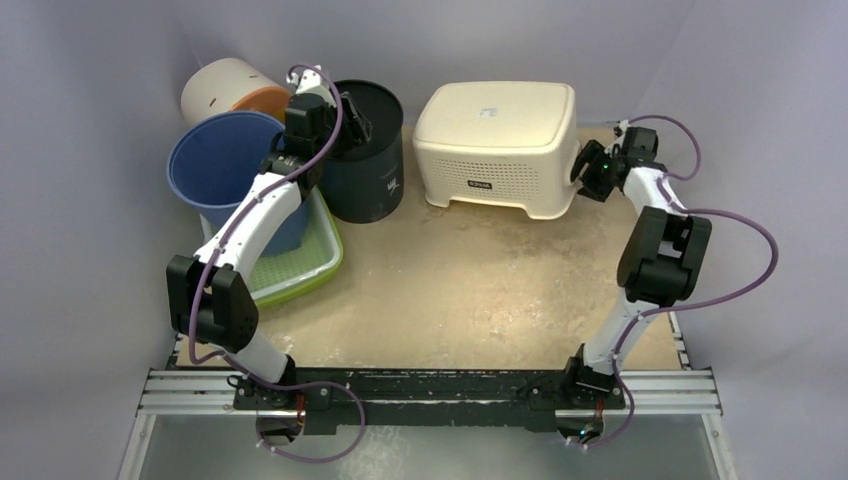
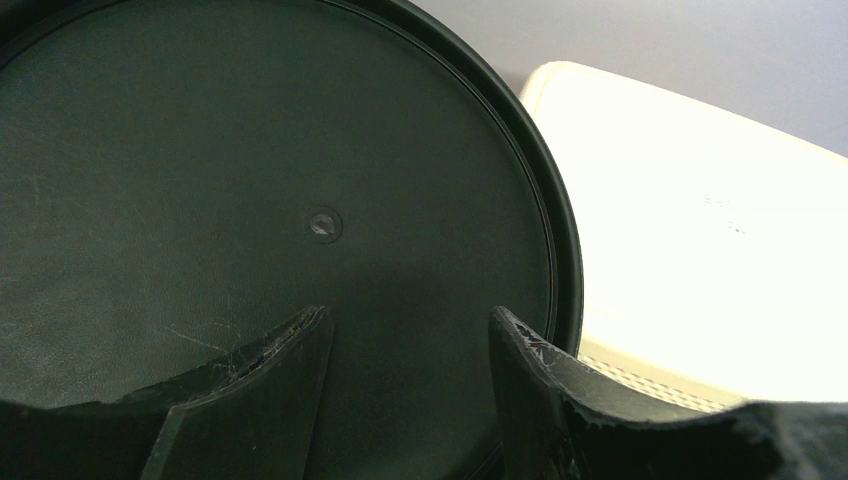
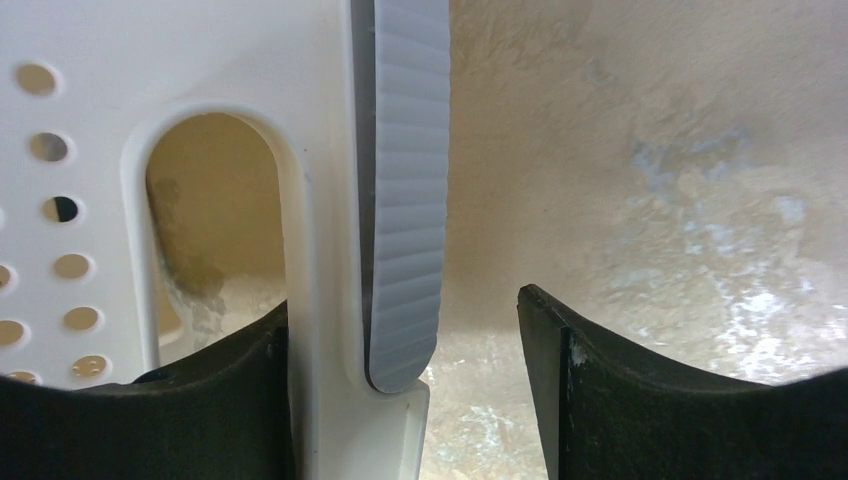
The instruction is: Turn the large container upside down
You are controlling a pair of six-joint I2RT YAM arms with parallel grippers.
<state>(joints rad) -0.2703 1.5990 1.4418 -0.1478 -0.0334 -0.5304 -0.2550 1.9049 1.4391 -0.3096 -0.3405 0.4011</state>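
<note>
The large container (image 1: 497, 145) is a cream plastic basket with perforated sides, standing at the back of the table with its flat closed face up. My right gripper (image 1: 582, 165) is open at its right end. In the right wrist view the basket's white wall (image 3: 320, 200) with a grey ribbed strip (image 3: 408, 200) stands between the jaws of my right gripper (image 3: 405, 300); the left finger (image 3: 230, 400) touches the wall and the right finger (image 3: 600, 390) is apart. My left gripper (image 1: 350, 115) is open and empty over the flat closed top of a black bucket (image 1: 365, 150), which fills most of the left wrist view behind my left gripper (image 2: 409, 315).
A blue bucket (image 1: 222, 165) stands in a green tray (image 1: 300, 265) at the left, under my left arm. A cream cylinder with an orange part (image 1: 225, 88) lies behind it. The black bucket stands just left of the basket. Grey walls enclose the back and sides.
</note>
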